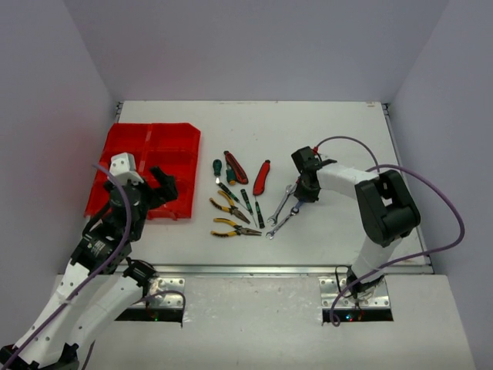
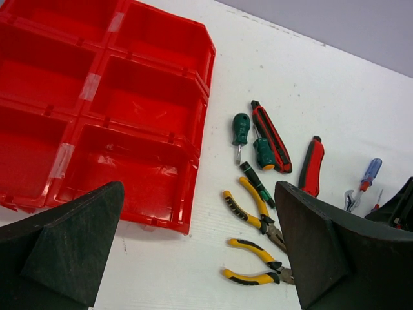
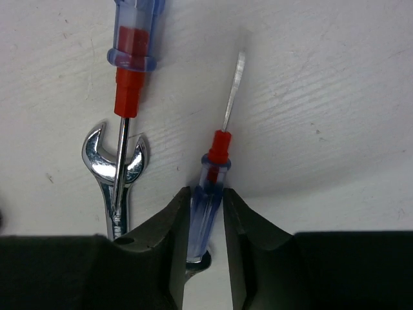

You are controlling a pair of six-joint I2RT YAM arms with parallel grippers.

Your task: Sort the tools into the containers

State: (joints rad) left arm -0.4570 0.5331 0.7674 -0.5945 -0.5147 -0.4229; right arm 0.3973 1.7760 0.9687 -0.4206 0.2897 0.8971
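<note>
Our right claw (image 3: 206,197) is clamped on the small blue-handled screwdriver (image 3: 210,177). One finger presses each side of its clear handle, and the red collar and thin blade stick out ahead of the fingertips over the white bench (image 3: 322,97). We cannot tell whether the tool is touching the bench. Just left of that claw lies a second blue-handled screwdriver (image 3: 132,39), with its shaft running across the open mouth of a silver wrench (image 3: 97,158) (the wrench's shank disappears behind the left finger).

Our left claw (image 2: 198,194) stands wide open, with nothing between its fingers, and hangs above the bench. Ahead of it and to its left sits the red tray (image 2: 201,123). Ahead and to its right, two yellow-black pliers (image 2: 253,212) lie nearest it. Beyond them are the green-handled screwdrivers (image 2: 241,127) and two red-handled knives (image 2: 271,137), all on the bench beside the tray.
</note>
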